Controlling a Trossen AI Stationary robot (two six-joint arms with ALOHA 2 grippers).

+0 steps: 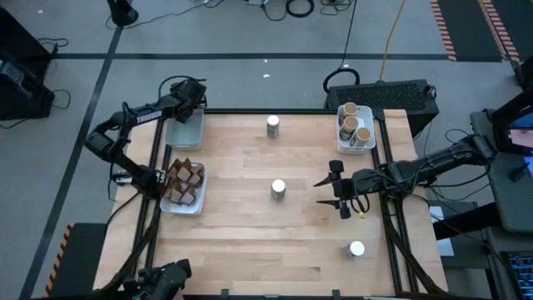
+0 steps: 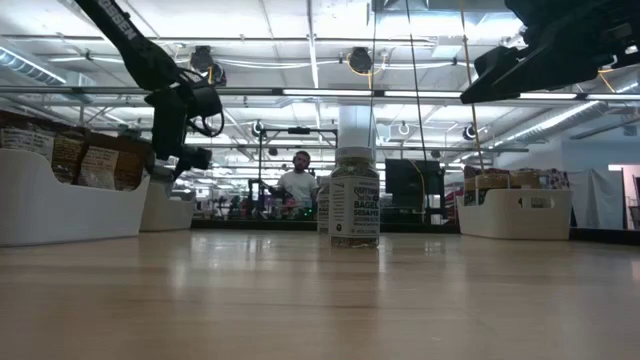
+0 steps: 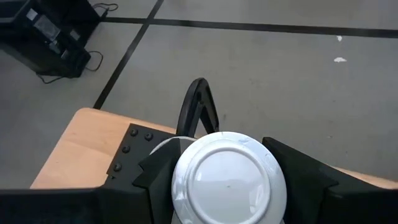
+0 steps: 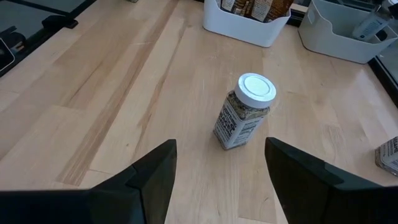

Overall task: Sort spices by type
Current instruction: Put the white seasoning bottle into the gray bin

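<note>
Over the empty far-left tray (image 1: 185, 133), our left gripper (image 1: 190, 107) clamps a white-lidded jar (image 3: 227, 178) we should lower upright before letting go, while our right gripper (image 1: 333, 190), fingers apart, faces the centre jar (image 1: 278, 189)

Both arms out over the table, one gripping, one half open

The left arm was bent back on itself at the far-left corner, its left gripper (image 3: 227, 186) clamped on a white-lidded jar (image 3: 229, 176), fingers (image 3: 163, 174) hugging both sides. The right arm reached in from the right edge, stretched nearly straight, with the right gripper (image 1: 331, 191) spread apart, holding nothing, hovering above the tabletop.
</note>
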